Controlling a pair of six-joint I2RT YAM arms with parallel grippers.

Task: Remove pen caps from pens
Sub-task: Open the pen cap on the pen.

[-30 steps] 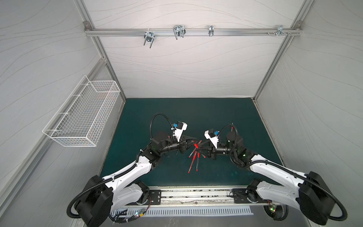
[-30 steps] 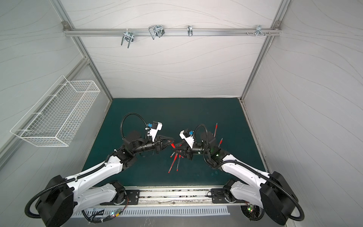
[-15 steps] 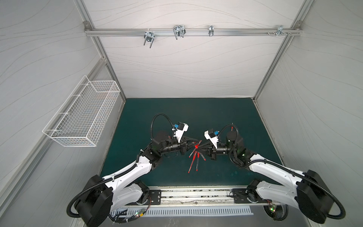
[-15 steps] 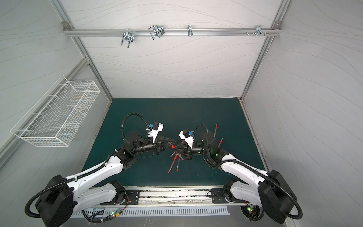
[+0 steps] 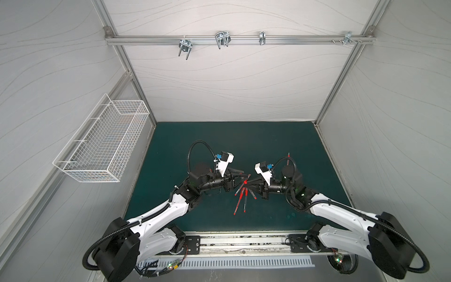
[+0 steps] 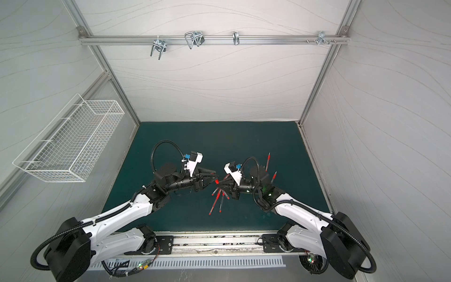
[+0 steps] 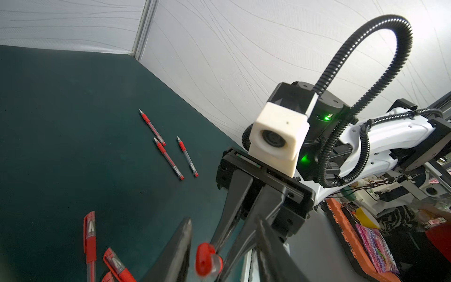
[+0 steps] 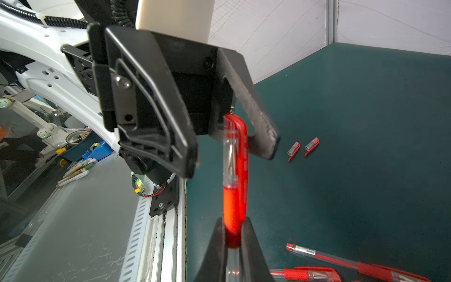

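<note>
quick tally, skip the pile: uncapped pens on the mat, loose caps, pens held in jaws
uncapped pens: 3
loose caps in view: 2
capped pen in right gripper jaws: 1
total: 6

White panel walls (image 5: 231,80) with faint wavy lines on all sides, held in a silver frame (image 5: 134,80). A rail (image 5: 292,39) runs across the back wall with a few metal clamps (image 5: 185,46) hanging off it. White wire basket (image 5: 102,144) hooked on the left wall. Floor's a dark teal mat (image 5: 244,139), lighting is even and soft.
</note>
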